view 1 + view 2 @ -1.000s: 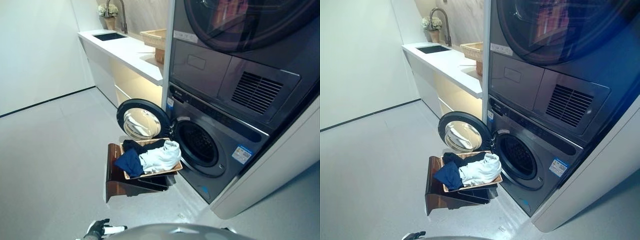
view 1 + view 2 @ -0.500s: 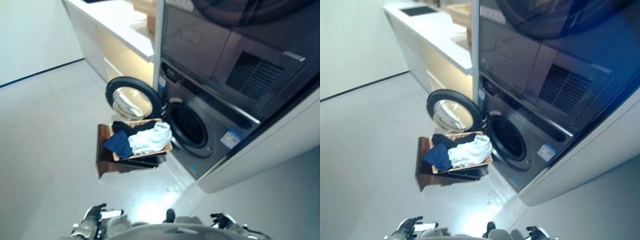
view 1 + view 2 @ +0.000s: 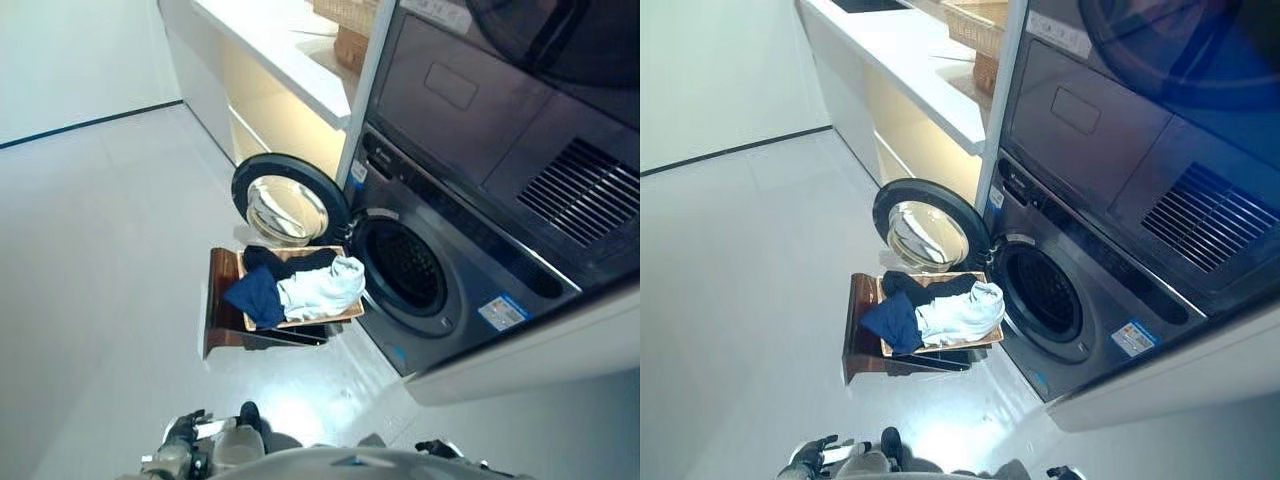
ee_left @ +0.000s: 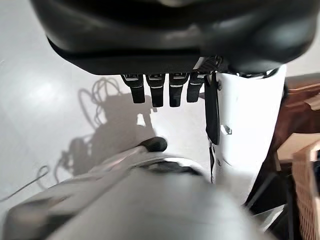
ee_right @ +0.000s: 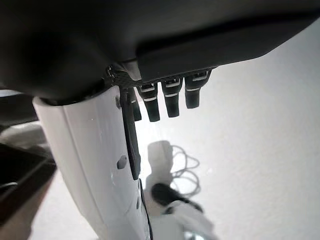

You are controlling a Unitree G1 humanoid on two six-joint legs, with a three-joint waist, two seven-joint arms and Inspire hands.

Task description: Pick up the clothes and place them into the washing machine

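While both hands hang low and well short of the work, the scene lists as follows, from the left. Left hand [image 4: 165,90]: fingers straight and relaxed, holding nothing, over bare floor [image 3: 90,250]. Stand [image 3: 222,315]: dark brown wood, on the floor in front of the machines, carrying a shallow basket [image 3: 305,322]. Clothes [image 3: 300,288]: one dark blue piece on the left of the basket, one white piece on the right, heaped and untouched. Door [image 3: 290,205]: round, swung fully open, just behind the basket. Washing machine [image 3: 450,290]: grey, lower unit of a stack, its drum opening [image 3: 405,268] dark and just beside the basket's right edge. Right hand [image 5: 170,95]: fingers straight, empty, also over floor. Step in hand, by judgement: the approach, with no piece yet picked up. Next move likely calls for closing in on the basket, lowering a hand onto the heap and gathering one piece.
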